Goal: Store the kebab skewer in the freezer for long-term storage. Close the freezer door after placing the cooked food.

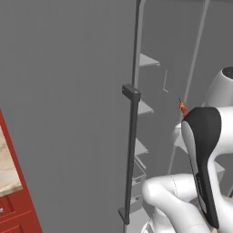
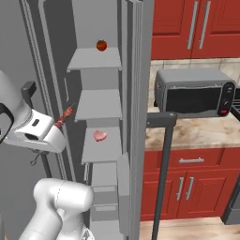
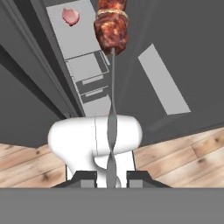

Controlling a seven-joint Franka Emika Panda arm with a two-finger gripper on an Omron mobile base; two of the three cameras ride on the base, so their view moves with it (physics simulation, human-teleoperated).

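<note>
Seemingly gripped kebab skewer (image 3: 112, 30), pink piece (image 3: 70, 15) beyond

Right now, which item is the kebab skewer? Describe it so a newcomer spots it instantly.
Find the tall grey fridge with its freezer section open, grey shelves stacked inside. Just in front of those shelves, the white arm's gripper holds the kebab skewer, a thin metal stick with reddish-brown meat chunks at its far end. Unlike the round red fruit and flat pink piece, it lies on no shelf.
</note>
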